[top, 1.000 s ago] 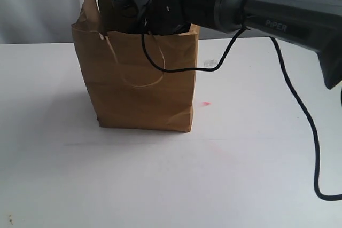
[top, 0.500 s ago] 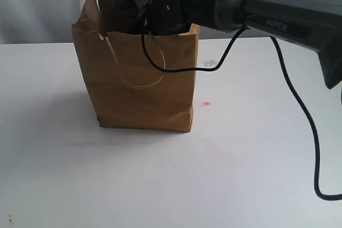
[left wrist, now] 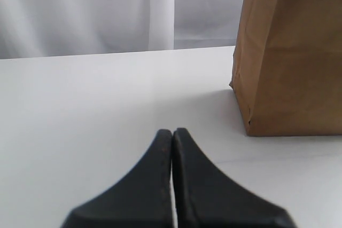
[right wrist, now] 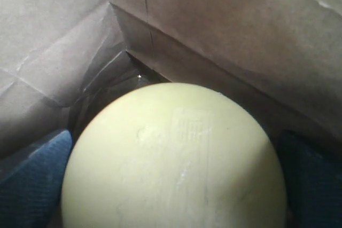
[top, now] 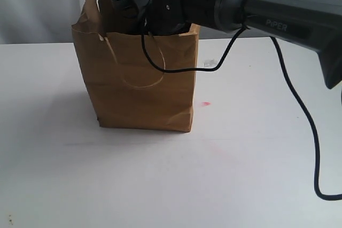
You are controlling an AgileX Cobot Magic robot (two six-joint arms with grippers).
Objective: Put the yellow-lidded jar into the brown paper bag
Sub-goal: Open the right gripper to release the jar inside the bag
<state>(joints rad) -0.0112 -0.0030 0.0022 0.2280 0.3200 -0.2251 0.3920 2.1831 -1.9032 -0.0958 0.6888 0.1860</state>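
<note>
Almost nothing has changed over the last second: the right arm stays reaching down into the mouth of the bag [top: 141, 84], perhaps a shade higher. Inside, the right gripper [right wrist: 173, 190] straddles the jar [right wrist: 171, 142], its blue pads [right wrist: 32, 190] on either side of the yellow lid; I cannot tell whether they grip it or have let go. The jar is deep in the bag, so release and withdrawal probably remain. The left gripper [left wrist: 172, 132] is clenched and empty, low over the table [top: 160, 185] near the bag.

I saw almost nothing change over the last second: my right pincer [top: 130, 10] tipped by a hair at the mouth of the bag [top: 140, 81].
</note>
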